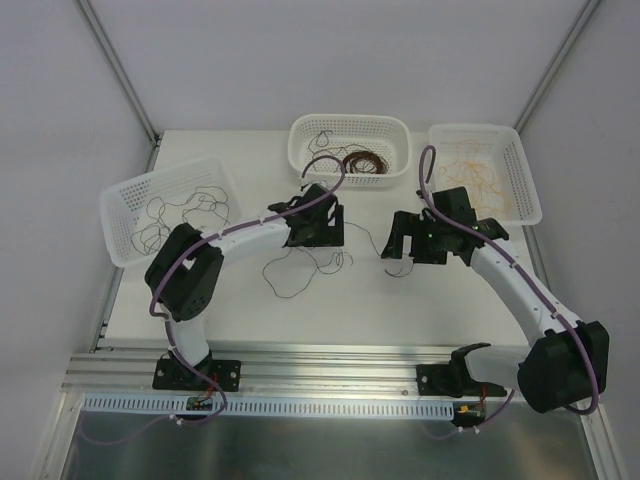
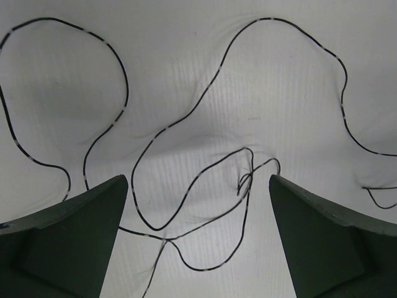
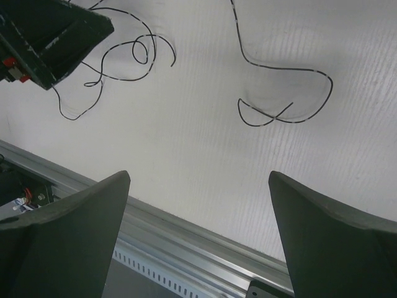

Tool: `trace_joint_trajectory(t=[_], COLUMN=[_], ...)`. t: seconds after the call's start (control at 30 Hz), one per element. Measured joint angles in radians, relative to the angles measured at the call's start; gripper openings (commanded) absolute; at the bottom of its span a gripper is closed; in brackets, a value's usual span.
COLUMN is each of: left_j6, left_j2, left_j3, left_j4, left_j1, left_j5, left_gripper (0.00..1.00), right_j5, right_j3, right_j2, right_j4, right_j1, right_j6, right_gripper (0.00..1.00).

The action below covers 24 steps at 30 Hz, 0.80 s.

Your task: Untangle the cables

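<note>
Two grippers are being shown wide open with nothing in their grasp: the left gripper [image 2: 198, 186] is being hung over the cables [image 2: 126, 93], thin, wiry black strands spread in loose loops and curls near the middle of the table [image 1: 400, 310], and the right gripper [image 3: 198, 180] is being poised beside them. The white, faintly ribbed tabletop is being bordered at its near edge by a ridged aluminium rail [image 1: 330, 365]. Three white perforated plastic baskets [image 1: 402, 140], set along the far and left edges, are being filled with black, dark brown and yellow-tan strands.
</note>
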Motion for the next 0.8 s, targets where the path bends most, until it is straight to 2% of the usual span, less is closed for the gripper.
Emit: trace_joint_trajectory(t=[0.13, 0.23, 0.5, 0.63, 0.67, 0.8], left_j6=[0.051, 0.165, 0.545, 0.654, 0.670, 0.715], left_j2=[0.060, 0.095, 0.108, 0.109, 0.111, 0.143], left_j3=[0.069, 0.110, 0.117, 0.117, 0.117, 0.117], left_j4=[-0.020, -0.021, -0.024, -0.031, -0.032, -0.037], left_j1=[0.000, -0.012, -0.031, -0.031, -0.031, -0.031], left_j5=[-0.027, 0.001, 0.216, 0.311, 0.323, 0.335], left_gripper=[0.99, 0.99, 0.99, 0.98, 0.98, 0.78], right_j5=[-0.001, -0.001, 0.000, -0.001, -0.002, -0.008], right_j3=[-0.002, -0.002, -0.010, -0.010, -0.010, -0.010], right_j2=[0.000, 0.000, -0.011, -0.011, -0.011, -0.011], right_j4=[-0.002, -0.003, -0.014, -0.015, -0.015, -0.015], right_j1=[0.000, 0.000, 0.000, 0.000, 0.000, 0.000], right_j6=[-0.003, -0.008, -0.030, -0.034, -0.035, -0.036], right_gripper=[1.00, 1.00, 0.99, 1.00, 1.00, 1.00])
